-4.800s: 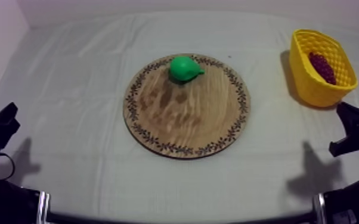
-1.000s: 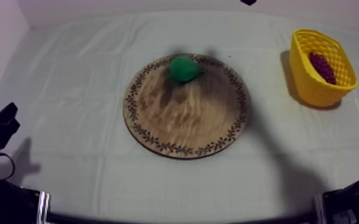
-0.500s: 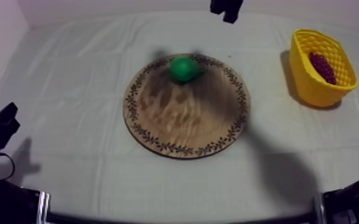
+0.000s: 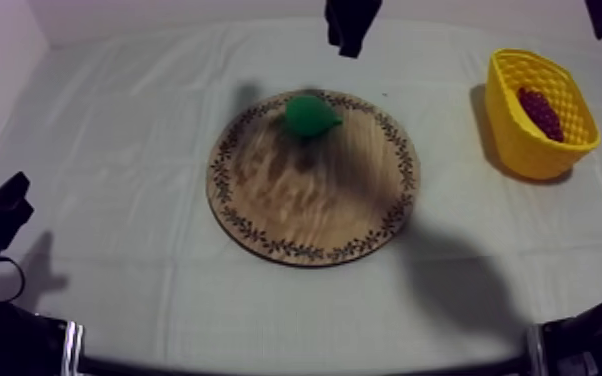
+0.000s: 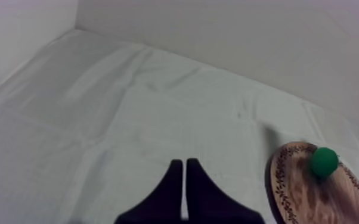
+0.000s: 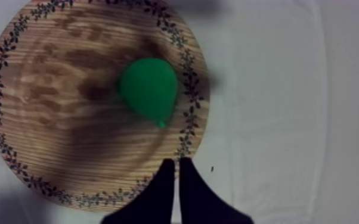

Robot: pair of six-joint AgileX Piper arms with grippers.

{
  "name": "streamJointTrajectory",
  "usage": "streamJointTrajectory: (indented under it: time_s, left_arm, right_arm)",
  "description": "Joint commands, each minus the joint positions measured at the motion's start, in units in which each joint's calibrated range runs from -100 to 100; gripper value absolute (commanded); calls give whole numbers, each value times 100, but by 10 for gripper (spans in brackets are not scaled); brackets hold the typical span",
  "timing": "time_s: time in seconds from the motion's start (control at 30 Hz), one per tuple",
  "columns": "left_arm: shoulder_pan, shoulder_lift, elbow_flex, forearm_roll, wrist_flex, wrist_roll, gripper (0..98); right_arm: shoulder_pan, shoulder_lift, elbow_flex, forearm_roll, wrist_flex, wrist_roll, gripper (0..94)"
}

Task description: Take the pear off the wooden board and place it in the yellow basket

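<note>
In the last seconds the right gripper (image 6: 176, 162) has left its resting place at the table edge. It has come in from the far side and now hangs above the board (image 4: 315, 200). In half a second it has also shifted nearer to the pear (image 4: 310, 115). Its fingers lie pressed together as a narrow wedge and hold nothing.

The pear has not moved. It lies on the far part of the board, near the patterned rim, with its pointed end toward the basket (image 4: 525, 150). The basket stands well apart at the right and already holds grapes (image 4: 540, 112).

The left gripper (image 5: 183, 162) is unchanged at its own side, fingers also pressed together, nothing in them.

This looks like the approach step only — nothing of the task is done yet. I judge the right fingers must spread before they go down around the pear.
</note>
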Motion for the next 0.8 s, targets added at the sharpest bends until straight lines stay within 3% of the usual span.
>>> streamJointTrajectory:
  time_s: [0.0,0.17,0.4,0.63,0.77]
  left_arm:
    - [0,0,0,-1,-1,1,1]
    - [0,0,0,-1,-1,1,1]
    - [0,0,0,-1,-1,1,1]
    - [0,0,0,-1,-1,1,1]
    - [0,0,0,-1,-1,1,1]
  right_arm:
    - [-29,20,-26,36,24,-35,43]
    - [-63,117,-72,74,41,-250,153]
    - [-29,190,-96,149,41,-441,436]
    - [-37,243,-52,126,-10,-119,630]
    - [-37,280,-30,97,-46,116,686]
